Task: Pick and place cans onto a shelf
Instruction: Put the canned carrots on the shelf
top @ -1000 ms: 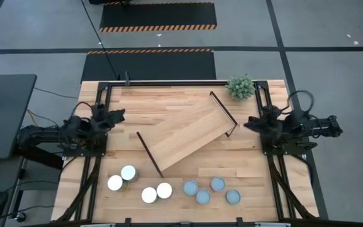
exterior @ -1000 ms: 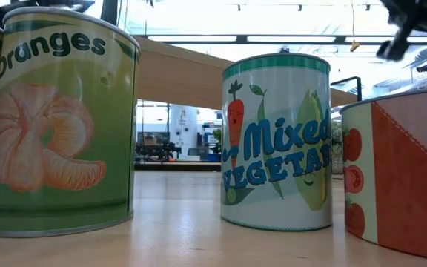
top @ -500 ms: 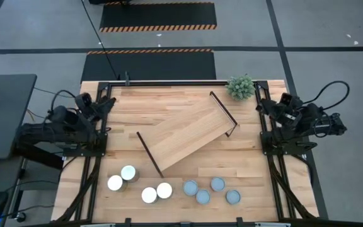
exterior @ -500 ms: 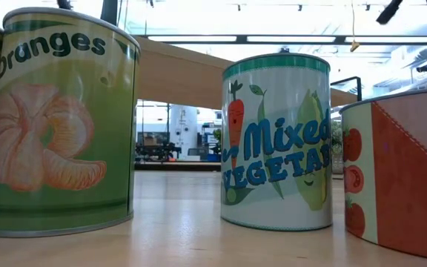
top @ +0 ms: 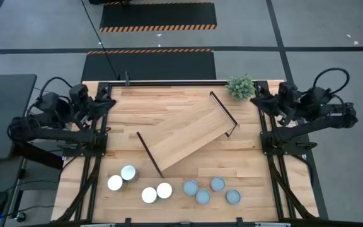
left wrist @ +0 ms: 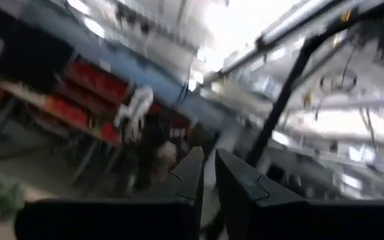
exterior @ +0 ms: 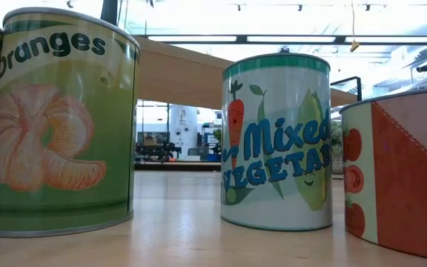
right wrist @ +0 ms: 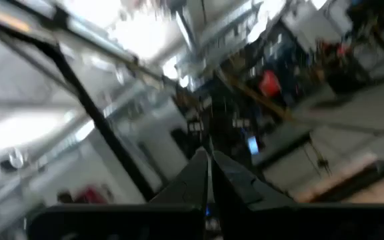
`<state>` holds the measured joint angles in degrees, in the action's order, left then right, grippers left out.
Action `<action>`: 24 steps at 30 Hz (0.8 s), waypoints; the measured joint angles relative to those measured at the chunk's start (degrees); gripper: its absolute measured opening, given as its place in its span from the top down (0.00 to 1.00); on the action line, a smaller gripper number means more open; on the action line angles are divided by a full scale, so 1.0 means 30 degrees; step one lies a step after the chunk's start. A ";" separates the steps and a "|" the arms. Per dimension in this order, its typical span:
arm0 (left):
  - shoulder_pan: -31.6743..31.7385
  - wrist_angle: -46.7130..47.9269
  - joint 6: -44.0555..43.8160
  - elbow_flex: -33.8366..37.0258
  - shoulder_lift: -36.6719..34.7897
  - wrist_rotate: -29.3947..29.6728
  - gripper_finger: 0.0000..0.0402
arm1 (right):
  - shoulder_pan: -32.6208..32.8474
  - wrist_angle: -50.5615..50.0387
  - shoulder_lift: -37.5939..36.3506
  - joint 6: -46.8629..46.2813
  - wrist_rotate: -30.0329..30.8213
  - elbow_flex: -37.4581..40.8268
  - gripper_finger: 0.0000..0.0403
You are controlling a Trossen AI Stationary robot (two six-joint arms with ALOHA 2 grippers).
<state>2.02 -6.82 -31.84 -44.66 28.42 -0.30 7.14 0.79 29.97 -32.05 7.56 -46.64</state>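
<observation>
Several cans stand upright near the table's near edge: white-topped ones (top: 149, 195) at the left, blue-grey-topped ones (top: 203, 196) at the right. In the low view they show close up, labelled Oranges (exterior: 58, 119), Mixed Vegetables (exterior: 276, 141) and tomatoes (exterior: 399, 170). The light-wood shelf (top: 184, 135) stands slantwise mid-table on a black bar at each end. My left gripper (top: 109, 101) is at the far left, slightly open and empty in its wrist view (left wrist: 209, 173). My right gripper (top: 255, 101) is at the far right, shut and empty in its wrist view (right wrist: 209, 167).
A small green plant (top: 241, 86) stands at the table's far right corner, close to my right gripper. Black frame rails run along the table's left (top: 93, 164) and right (top: 276, 164) sides and its far edge. Bare wood lies between the shelf and the cans.
Both grippers have risen and gone toward the table's far edge, each drawing back toward its own side. They have tipped upward. In the low view the dark gripper at the top right has gone up out of the picture. The cans and shelf have kept still.
</observation>
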 joint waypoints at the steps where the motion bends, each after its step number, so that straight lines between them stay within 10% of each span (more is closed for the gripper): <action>1: 0.0000 0.0984 -0.0014 -0.0430 0.0298 -0.0488 0.89 | 0.0000 -0.1094 0.0539 0.0051 -0.0344 -0.0670 0.93; 9: -0.0921 0.5168 -0.1733 -0.2192 0.2627 -0.4555 0.89 | 0.1028 -0.7362 0.4477 -0.0394 -0.2879 -0.3827 0.94; 24: -0.8548 0.4580 -0.5164 -0.2209 0.6415 -0.3300 0.98 | 0.4652 -0.7372 0.8420 -0.3190 -0.2923 -0.4112 0.99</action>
<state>-23.62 6.92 -47.33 -51.29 47.66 -10.20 21.09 -21.32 55.24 -41.62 -1.21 -58.98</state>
